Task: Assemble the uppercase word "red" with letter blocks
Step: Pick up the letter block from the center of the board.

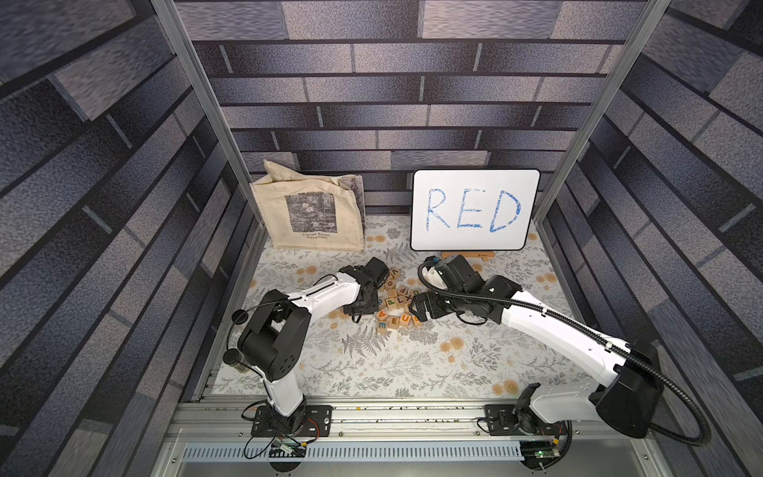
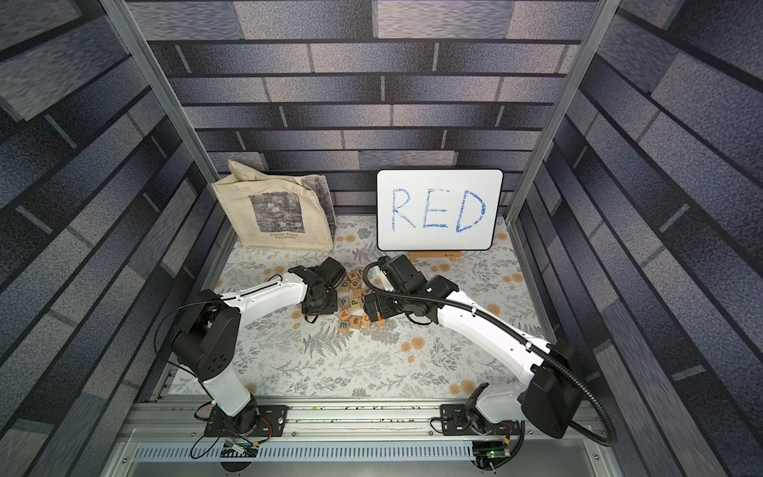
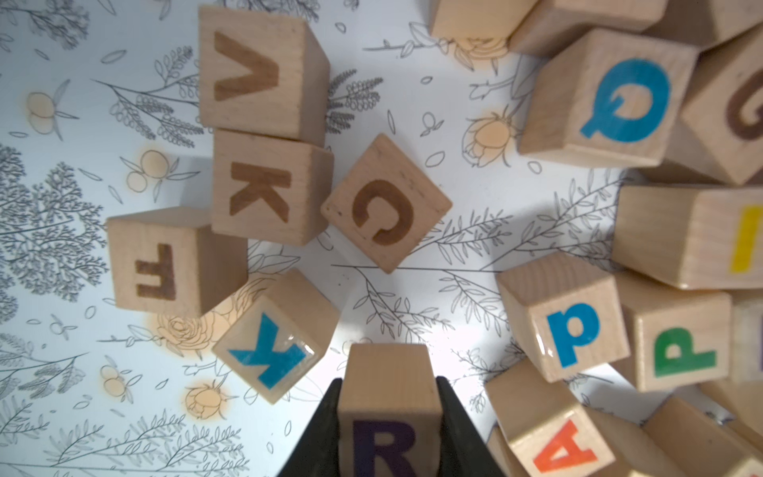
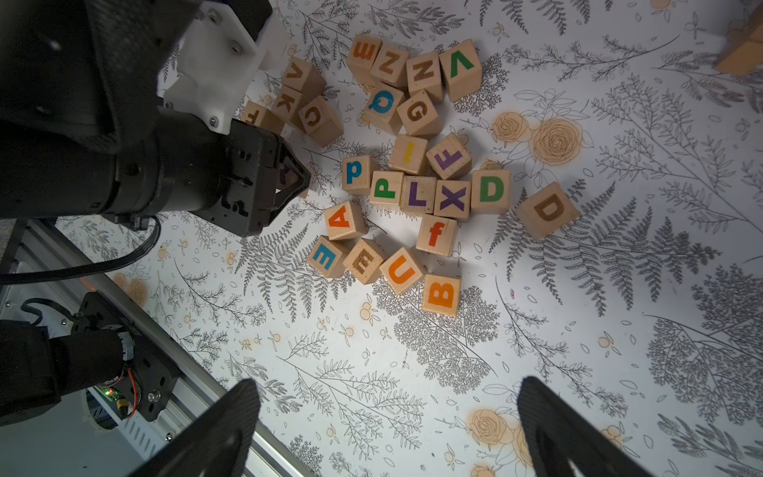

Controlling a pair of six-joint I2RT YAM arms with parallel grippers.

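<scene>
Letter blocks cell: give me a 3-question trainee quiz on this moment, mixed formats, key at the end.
1. Multiple choice: the left gripper is A) shut on the purple R block B) open and empty C) hidden in every view.
2. True or false: the right gripper is shut on a block.
3. Fill in: the whiteboard at the back reads ___.
Key: 1 A. 2 false, its jaws stand wide apart with nothing between them. 3 RED.
</scene>
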